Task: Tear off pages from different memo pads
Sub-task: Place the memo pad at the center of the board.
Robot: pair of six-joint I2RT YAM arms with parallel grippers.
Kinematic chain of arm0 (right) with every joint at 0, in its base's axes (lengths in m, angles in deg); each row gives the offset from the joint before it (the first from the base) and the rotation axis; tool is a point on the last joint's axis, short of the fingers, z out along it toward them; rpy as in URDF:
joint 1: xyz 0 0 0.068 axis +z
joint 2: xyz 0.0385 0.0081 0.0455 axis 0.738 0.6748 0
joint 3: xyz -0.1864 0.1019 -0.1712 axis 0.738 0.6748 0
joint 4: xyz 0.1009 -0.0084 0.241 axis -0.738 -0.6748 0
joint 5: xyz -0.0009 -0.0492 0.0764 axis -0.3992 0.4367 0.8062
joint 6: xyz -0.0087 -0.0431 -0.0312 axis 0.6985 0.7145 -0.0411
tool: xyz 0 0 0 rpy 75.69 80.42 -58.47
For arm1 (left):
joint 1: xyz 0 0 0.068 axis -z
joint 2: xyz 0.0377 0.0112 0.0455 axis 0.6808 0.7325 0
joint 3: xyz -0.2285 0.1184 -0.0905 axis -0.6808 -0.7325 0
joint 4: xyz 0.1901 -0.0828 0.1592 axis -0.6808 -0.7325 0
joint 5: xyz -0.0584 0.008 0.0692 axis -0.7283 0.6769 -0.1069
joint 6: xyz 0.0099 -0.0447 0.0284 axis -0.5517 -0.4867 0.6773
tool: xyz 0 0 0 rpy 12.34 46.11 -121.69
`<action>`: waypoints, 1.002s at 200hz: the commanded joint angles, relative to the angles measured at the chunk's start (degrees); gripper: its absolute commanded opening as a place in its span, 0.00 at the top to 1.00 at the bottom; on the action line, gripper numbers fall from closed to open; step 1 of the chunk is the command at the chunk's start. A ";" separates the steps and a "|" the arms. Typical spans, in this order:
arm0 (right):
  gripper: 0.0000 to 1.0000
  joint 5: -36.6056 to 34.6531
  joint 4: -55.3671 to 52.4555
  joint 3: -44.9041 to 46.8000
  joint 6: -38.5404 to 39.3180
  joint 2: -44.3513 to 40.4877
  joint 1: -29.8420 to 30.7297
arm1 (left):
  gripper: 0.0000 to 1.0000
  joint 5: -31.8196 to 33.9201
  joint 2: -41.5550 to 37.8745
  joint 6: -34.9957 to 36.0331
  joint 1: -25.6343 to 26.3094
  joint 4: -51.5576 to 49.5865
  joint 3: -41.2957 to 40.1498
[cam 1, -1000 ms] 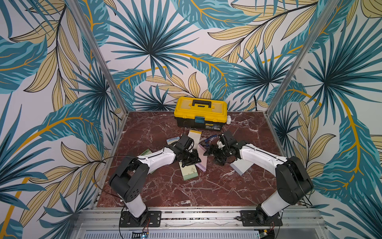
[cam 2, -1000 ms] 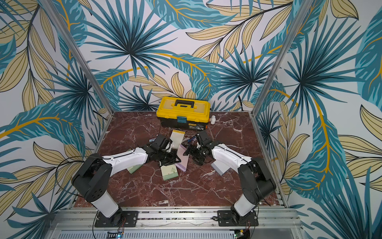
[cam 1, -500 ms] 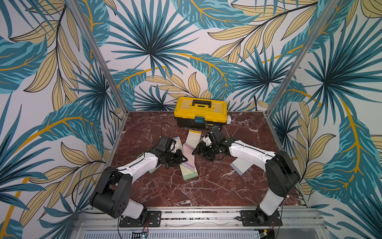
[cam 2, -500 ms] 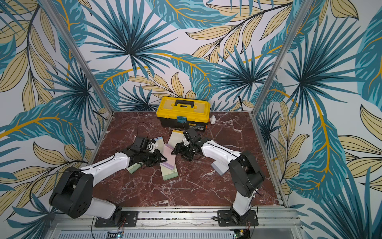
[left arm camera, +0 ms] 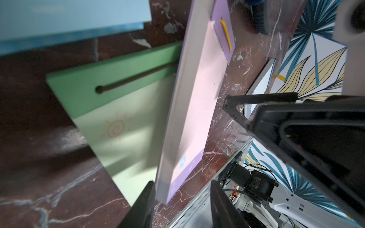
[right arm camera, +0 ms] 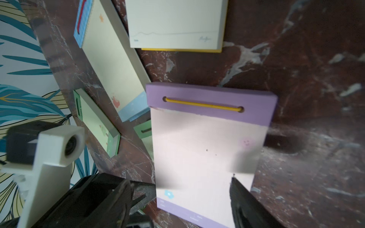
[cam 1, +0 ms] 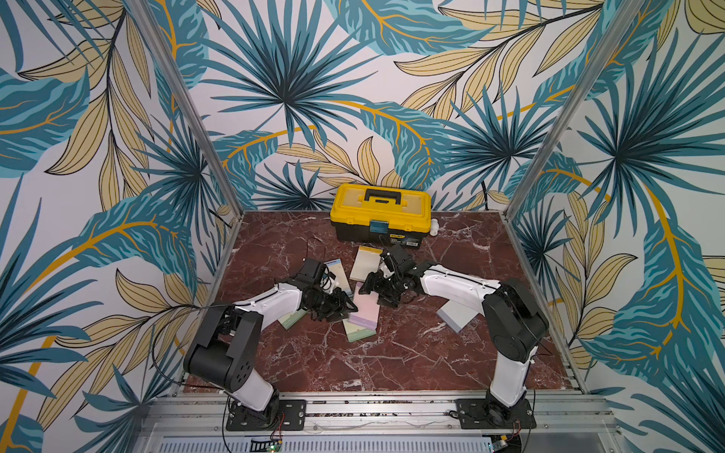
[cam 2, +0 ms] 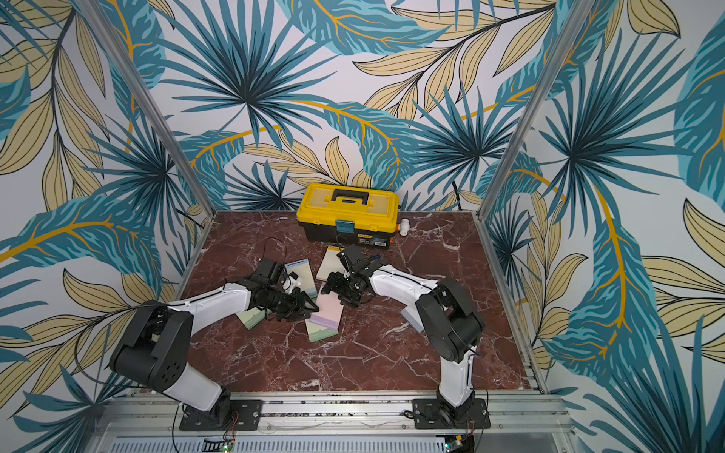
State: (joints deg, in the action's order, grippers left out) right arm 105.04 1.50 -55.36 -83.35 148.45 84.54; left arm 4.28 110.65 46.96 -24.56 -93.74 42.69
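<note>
Mid-table, pink-lilac memo pad (cam 1: 368, 310) overlapping green pad (cam 1: 360, 334), left gripper (left arm camera: 182, 182) parted astride its corner, right gripper (right arm camera: 180, 180) spread wide over its page (right arm camera: 205, 148), neither gripping, bare marble (cam 1: 392, 364) frontward, yellow cord (right arm camera: 203, 104) clear only from wrists

You have no readable text here: the yellow toolbox (cam 1: 379, 213) label and small print on the memo pads (right arm camera: 205, 150) are blurred.
</note>
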 commanded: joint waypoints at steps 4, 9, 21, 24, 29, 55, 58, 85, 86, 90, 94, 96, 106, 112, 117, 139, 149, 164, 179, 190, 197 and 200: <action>0.21 -3.90 -4.68 -0.66 -1.58 0.35 0.20 | 0.50 -1.64 0.83 1.35 -0.42 -1.25 1.53; 0.20 -4.74 -5.53 -0.65 -1.58 -0.01 0.21 | 0.50 -1.61 1.06 1.43 -0.42 -1.54 1.73; 0.19 -6.72 -7.88 -0.75 -1.45 -1.02 0.18 | 0.49 -1.00 1.26 1.74 -0.32 -2.50 2.46; 0.19 -7.23 -8.59 -0.71 -1.41 -1.32 0.16 | 0.49 -0.68 1.24 1.89 -0.25 -2.84 2.70; 0.19 -8.24 -9.73 -0.68 -1.44 -1.86 0.16 | 0.49 -0.10 1.08 2.36 0.00 -3.57 3.15; 0.17 -10.72 -12.73 0.05 -2.28 -3.41 0.20 | 0.49 6.10 1.02 5.88 2.96 -10.14 7.73; 0.17 -10.66 -12.70 0.05 -2.31 -3.39 0.16 | 0.49 6.78 1.16 6.29 3.38 -10.80 8.26; 0.17 -7.98 -10.41 0.12 -2.46 -2.04 0.17 | 0.48 11.35 2.44 8.49 5.94 -15.46 12.33; 0.17 -7.97 -10.36 0.08 -2.46 -1.95 0.19 | 0.48 11.47 2.50 8.53 5.97 -15.57 12.47; 0.18 -7.80 -9.90 0.14 -2.59 -1.71 0.21 | 0.48 11.94 2.71 8.83 6.20 -16.14 12.97; 0.17 -7.25 -9.30 0.32 -2.73 -1.48 0.20 | 0.48 12.38 2.96 9.17 6.38 -16.74 13.42; 0.18 -7.01 -8.86 0.44 -2.73 -1.39 0.20 | 0.48 12.66 3.03 9.29 6.44 -16.87 13.72; 0.17 -5.57 -6.43 0.93 -2.96 -0.86 0.21 | 0.48 13.91 3.37 10.02 6.79 -18.40 14.80; 0.18 -5.10 -5.62 1.04 -3.28 -0.56 0.18 | 0.48 14.88 3.50 10.35 7.04 -19.16 15.46; 0.18 -4.89 -4.91 1.01 -3.34 -0.37 0.20 | 0.48 15.58 3.59 10.53 7.14 -19.68 15.81; 0.18 -4.19 -2.45 1.84 -4.04 0.20 0.19 | 0.49 17.54 4.04 10.44 7.34 -21.54 17.25; 0.18 -3.93 -2.38 1.72 -4.47 0.63 0.20 | 0.49 17.78 4.33 10.16 7.34 -21.79 17.44; 0.17 -3.91 -2.56 1.72 -5.21 1.45 0.20 | 0.49 17.86 4.80 10.14 7.49 -21.97 17.87; 0.17 -3.90 -2.23 2.12 -5.59 1.90 0.20 | 0.49 17.79 5.13 10.39 7.75 -21.91 18.11; 0.17 -3.91 -1.95 2.15 -5.57 2.18 0.19 | 0.49 17.54 5.20 10.68 7.83 -21.67 18.15; 0.17 -3.58 -1.52 2.26 -5.53 2.36 0.15 | 0.49 17.31 5.29 10.71 7.85 -21.51 18.13; 0.17 -3.50 -1.32 2.25 -5.59 2.48 0.17 | 0.49 17.09 5.39 10.76 7.85 -21.36 18.15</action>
State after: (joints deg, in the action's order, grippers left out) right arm 100.87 -1.01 -54.29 -87.92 149.23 84.51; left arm 21.00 115.30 56.43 -17.06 -114.17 59.43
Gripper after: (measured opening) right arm 0.831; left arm 0.509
